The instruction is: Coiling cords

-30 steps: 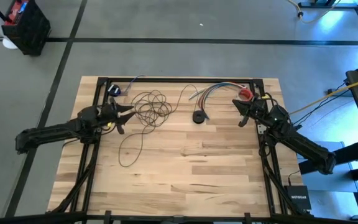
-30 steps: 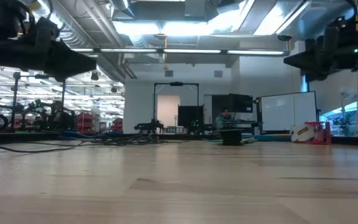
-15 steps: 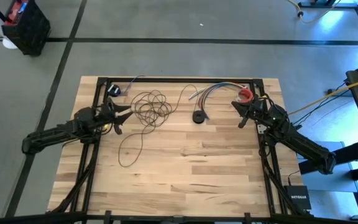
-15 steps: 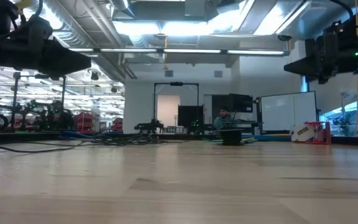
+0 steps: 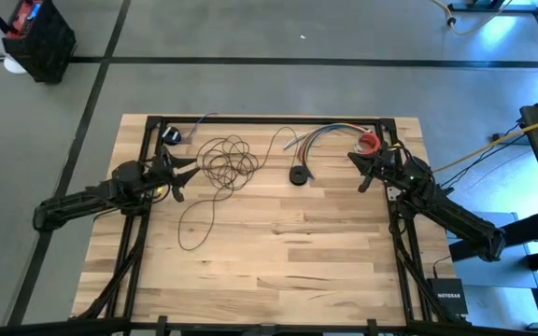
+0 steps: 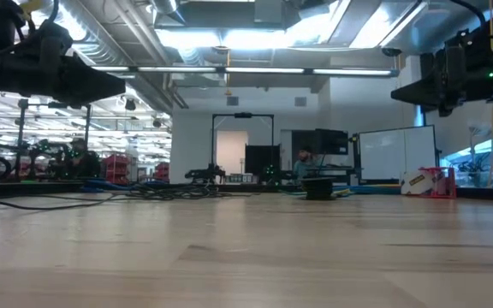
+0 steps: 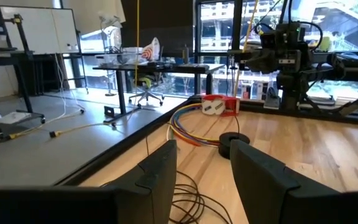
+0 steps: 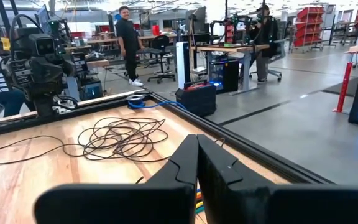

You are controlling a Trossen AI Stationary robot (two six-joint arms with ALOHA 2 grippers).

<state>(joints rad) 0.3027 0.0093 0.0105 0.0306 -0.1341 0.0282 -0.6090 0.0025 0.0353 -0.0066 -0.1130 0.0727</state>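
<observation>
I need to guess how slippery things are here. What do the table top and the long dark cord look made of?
The table top looks like wood planks with a smooth, pale finish: grain lines and staggered board joints show. The cord looks like thin wire in a dark, probably plastic jacket; it lies in springy loose loops. Its puck end looks matte black, material unclear.

A light wooden table [image 5: 278, 252] carries a loosely looped dark cord [image 5: 224, 161] ending in a round black puck [image 5: 298, 175]. Beside the puck lie multicoloured wires [image 5: 320, 136]; beyond them, a red object [image 5: 370, 142].
</observation>
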